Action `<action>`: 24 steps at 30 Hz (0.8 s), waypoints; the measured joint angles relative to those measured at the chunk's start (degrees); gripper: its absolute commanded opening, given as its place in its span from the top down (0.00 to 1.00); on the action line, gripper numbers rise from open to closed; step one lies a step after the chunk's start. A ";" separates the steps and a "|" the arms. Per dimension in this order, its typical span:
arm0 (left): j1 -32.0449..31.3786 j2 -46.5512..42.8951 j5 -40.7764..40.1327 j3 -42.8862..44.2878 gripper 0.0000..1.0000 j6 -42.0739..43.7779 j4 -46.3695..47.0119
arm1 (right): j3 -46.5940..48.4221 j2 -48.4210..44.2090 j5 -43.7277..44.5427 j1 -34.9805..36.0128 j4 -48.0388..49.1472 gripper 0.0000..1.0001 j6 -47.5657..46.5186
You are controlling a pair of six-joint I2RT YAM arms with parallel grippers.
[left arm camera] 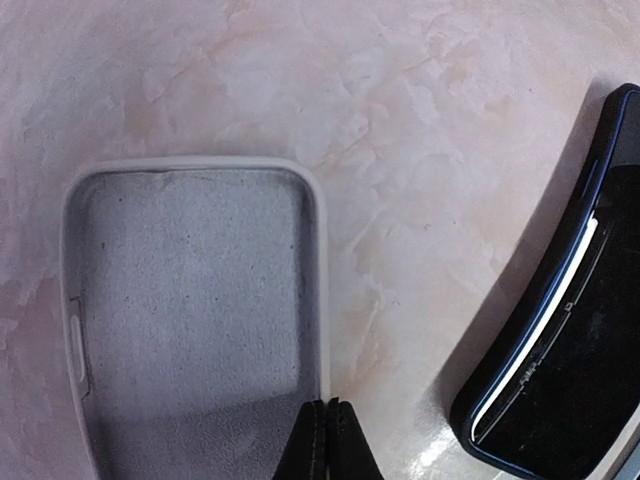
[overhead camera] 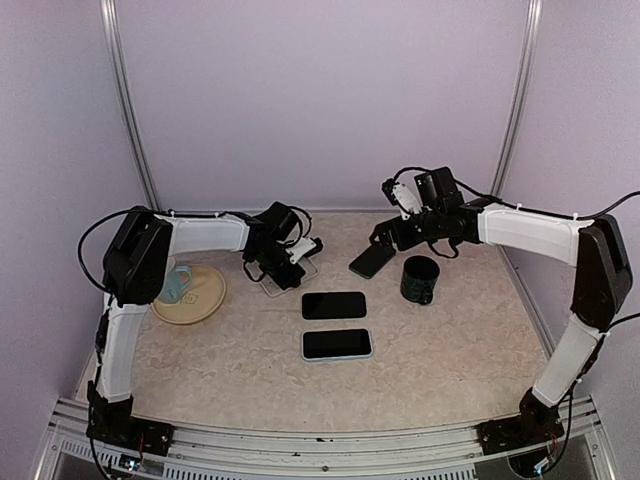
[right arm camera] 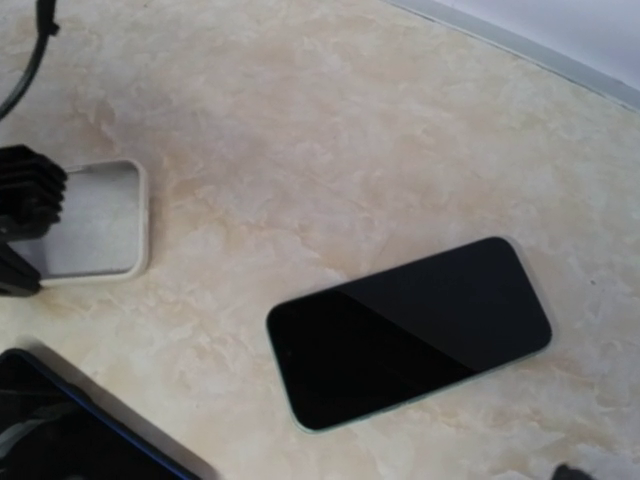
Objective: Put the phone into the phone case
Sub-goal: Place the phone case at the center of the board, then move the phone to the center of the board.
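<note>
The pale grey phone case [overhead camera: 283,282] [left arm camera: 190,320] [right arm camera: 100,220] lies open side up at the back left of centre. My left gripper [overhead camera: 288,272] [left arm camera: 326,405] is shut, pinching the case's right rim. A black phone with a blue edge [overhead camera: 333,304] [right arm camera: 410,330] lies flat just right of the case. A dark phone with a pale green edge [overhead camera: 370,262] [right arm camera: 70,440] [left arm camera: 570,340] sits angled right under my right gripper [overhead camera: 385,243]. That gripper is open, and its own view shows this phone in the middle. It does not touch this phone.
A third phone with a light blue rim [overhead camera: 337,344] lies nearer the front. A dark mug [overhead camera: 420,279] stands to the right of the right gripper. A cream plate [overhead camera: 205,298] with a pale blue cup [overhead camera: 178,283] sits at the left. Walls close in on three sides.
</note>
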 measured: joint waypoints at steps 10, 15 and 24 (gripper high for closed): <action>1.73 -1.36 -0.44 -0.63 0.35 2.14 -1.07 | 0.74 2.29 0.61 0.00 -0.61 0.00 -0.22; 1.68 -3.37 1.40 -1.68 0.15 0.37 0.04 | 4.98 4.72 1.66 -0.20 -2.32 0.00 -0.72; -1.14 -6.62 2.95 1.84 0.01 -5.57 5.22 | 18.32 12.26 1.86 -3.52 -7.56 0.00 -1.97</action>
